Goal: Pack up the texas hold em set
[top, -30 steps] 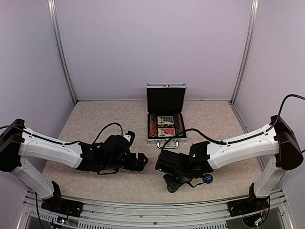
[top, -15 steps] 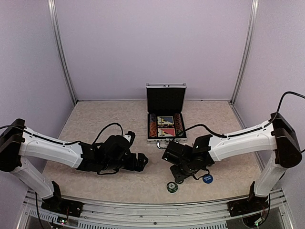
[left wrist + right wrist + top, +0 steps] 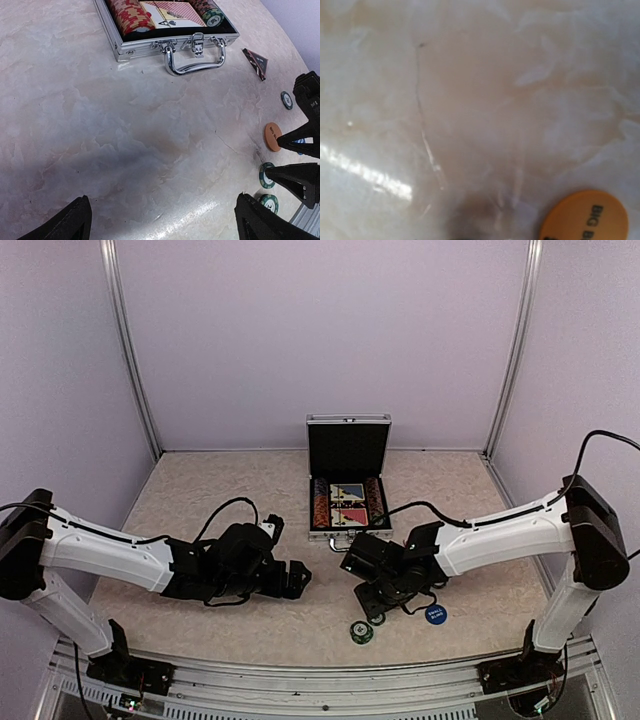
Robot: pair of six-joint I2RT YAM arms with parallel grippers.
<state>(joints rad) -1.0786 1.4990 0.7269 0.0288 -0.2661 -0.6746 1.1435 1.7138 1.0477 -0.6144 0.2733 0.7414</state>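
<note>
While the small silver aluminium briefcase [image 3: 347,448] stands open at twelve o'clock on the beige marbled table [image 3: 220,500], lid upright, the left gripper [image 3: 165,220] is spread to its widest and empty. At five o'clock from the case, the right gripper [image 3: 274,159] is part-spread and grips nothing, just beside a round orange disc [image 3: 590,215].
</note>
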